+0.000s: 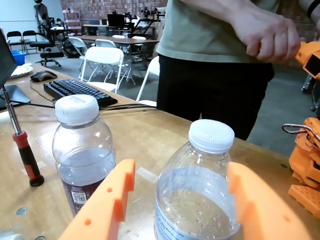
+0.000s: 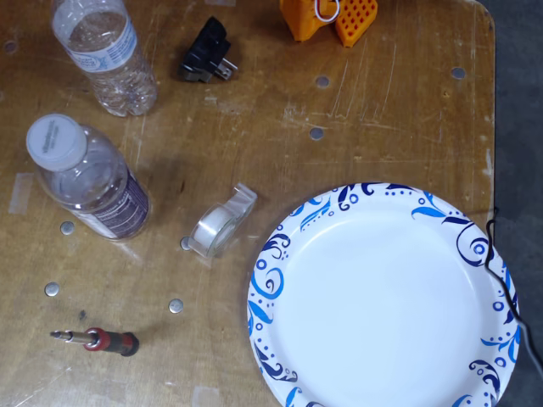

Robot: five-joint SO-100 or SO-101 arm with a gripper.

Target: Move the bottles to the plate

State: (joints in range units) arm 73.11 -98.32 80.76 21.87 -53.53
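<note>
Wrist view shows the pincer (image 1: 182,200) spread wide around the light-label bottle (image 1: 197,200), not yet clamped. Just left stands the dark-label bottle (image 1: 82,150). Both remain off the empty plate (image 2: 280,254), so nothing is delivered.

The wrist view looks level along the gripper (image 1: 182,200), close behind its fingers. The fixed view looks straight down on the table (image 2: 373,110), farther off. Both share the two bottles ahead of it.
</note>
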